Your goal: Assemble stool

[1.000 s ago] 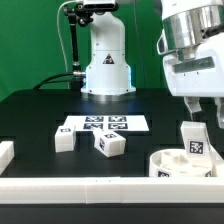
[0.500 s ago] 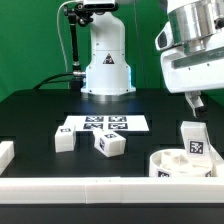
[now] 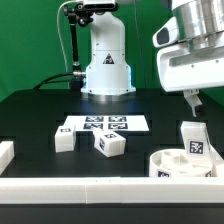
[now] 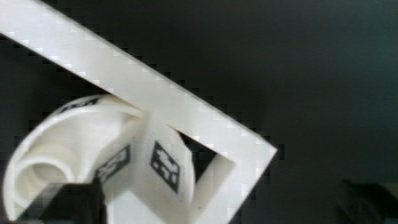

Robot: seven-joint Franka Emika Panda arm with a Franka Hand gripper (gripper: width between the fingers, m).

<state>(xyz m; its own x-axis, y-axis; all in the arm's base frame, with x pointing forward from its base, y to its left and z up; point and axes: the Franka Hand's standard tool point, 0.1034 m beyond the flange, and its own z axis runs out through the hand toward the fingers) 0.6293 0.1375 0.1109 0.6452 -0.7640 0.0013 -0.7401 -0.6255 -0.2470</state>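
Observation:
The stool's round rimmed seat disc (image 3: 172, 163) lies at the front of the exterior view's right. One blocky white leg (image 3: 195, 139) stands upright in it. Two more tagged legs rest loose on the black table: one (image 3: 63, 140) towards the left, one (image 3: 110, 146) tilted near the middle. My gripper (image 3: 205, 104) hangs above the upright leg, clear of it, open and empty; only one finger (image 3: 192, 101) shows plainly. In the wrist view the disc (image 4: 63, 145) and the tagged leg (image 4: 164, 162) lie close below my gripper (image 4: 214, 215).
The marker board (image 3: 105, 124) lies flat behind the loose legs. White border rails run along the front (image 3: 90, 186) and the left edge (image 3: 5, 153); a rail (image 4: 151, 85) crosses the wrist view diagonally. The robot base (image 3: 107, 65) stands at the back.
My gripper has risen a little and shifted towards the exterior view's right, so its second finger has left the frame. The parts have not moved.

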